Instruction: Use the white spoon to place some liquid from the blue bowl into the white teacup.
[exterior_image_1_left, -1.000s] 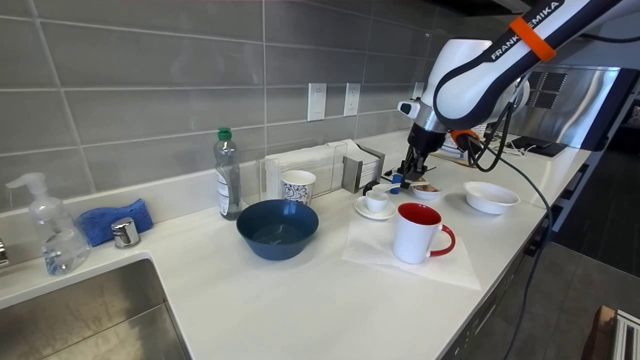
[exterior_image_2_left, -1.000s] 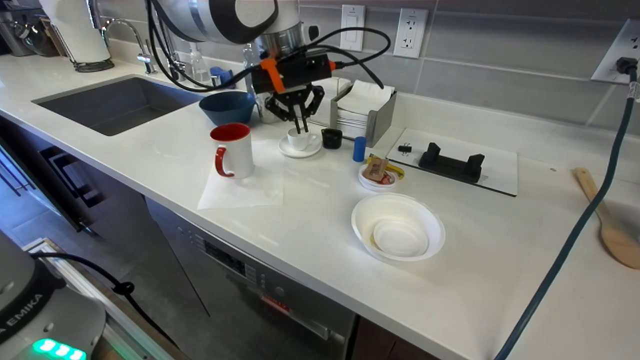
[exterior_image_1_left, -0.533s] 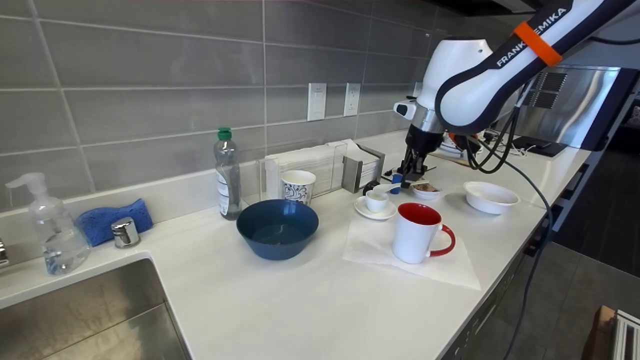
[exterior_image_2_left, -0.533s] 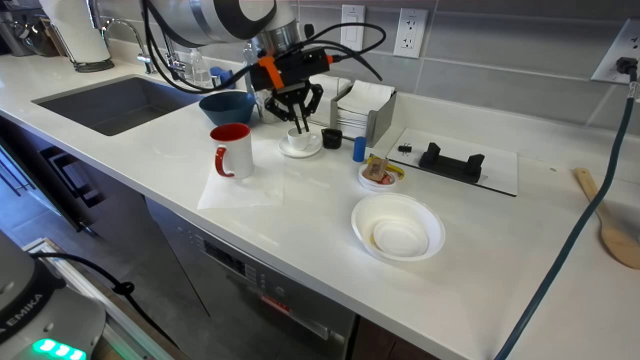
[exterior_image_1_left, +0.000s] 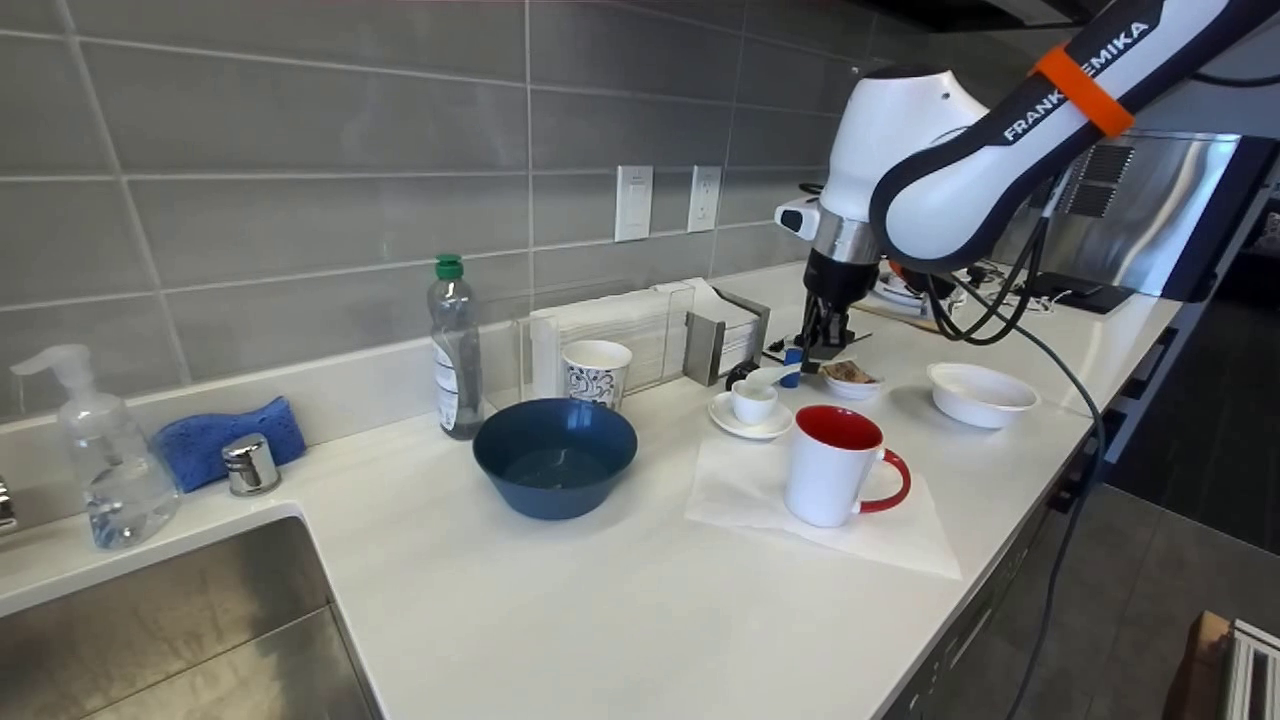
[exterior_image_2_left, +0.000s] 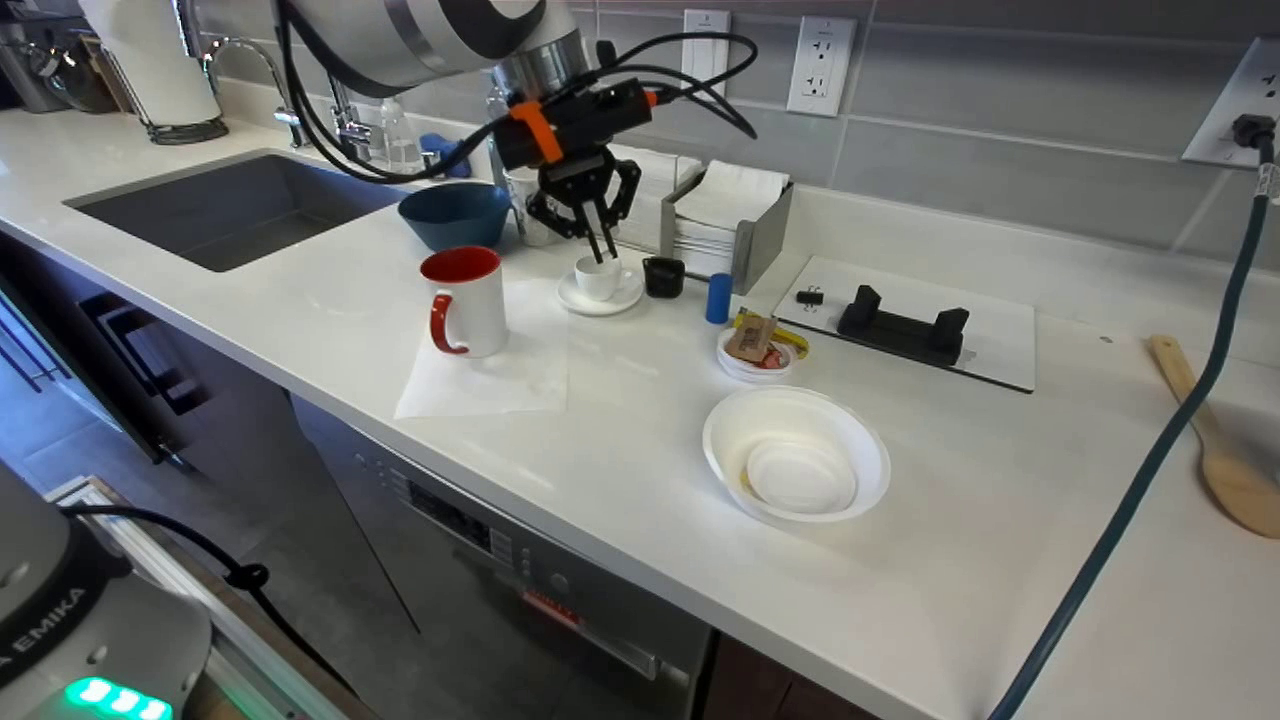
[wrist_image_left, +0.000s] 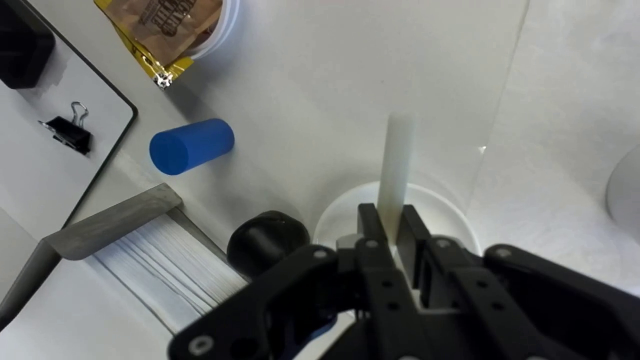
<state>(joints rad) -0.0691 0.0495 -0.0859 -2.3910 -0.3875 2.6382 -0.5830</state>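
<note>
The arm (exterior_image_1_left: 950, 198) enters an exterior view from the upper right, its forearm slanting down and its wrist bent so that the claw (exterior_image_1_left: 810, 366) points downward, near the white teacup (exterior_image_1_left: 753, 407). The claw's pads (wrist_image_left: 369, 222) pinch the handle of the white spoon (wrist_image_left: 397, 155), one on each side; the handle's end projects beyond them in the wrist view. In an exterior view the white spoon slopes down from the claw to the white teacup, its head (exterior_image_1_left: 767, 377) at the teacup's mouth. Contact with the rim cannot be determined.

In the wrist view the claw covers the spoon's head and most of the teacup, leaving part of the saucer (wrist_image_left: 445, 212) exposed. What the spoon carries cannot be told. The blue bowl (exterior_image_1_left: 555, 502) stands on the bench (exterior_image_1_left: 600, 620) between the sink (exterior_image_1_left: 200, 600) and the teacup; its inside is hard to make out. A patterned cup (exterior_image_1_left: 592, 375) is partly hidden behind it.

A white mug with a red handle (exterior_image_1_left: 820, 480) stands upright on a white sheet (exterior_image_1_left: 730, 495), nearer the bench's front edge than the teacup. A small black object (exterior_image_2_left: 663, 277) sits just beside the saucer, with a grey napkin holder (exterior_image_2_left: 762, 243) standing behind it. A blue cylinder (exterior_image_2_left: 718, 298) stands near the napkin holder. Farther along the bench are a white dish (exterior_image_2_left: 748, 372) of packets (exterior_image_2_left: 752, 340) and a white bowl (exterior_image_2_left: 800, 420).
</note>
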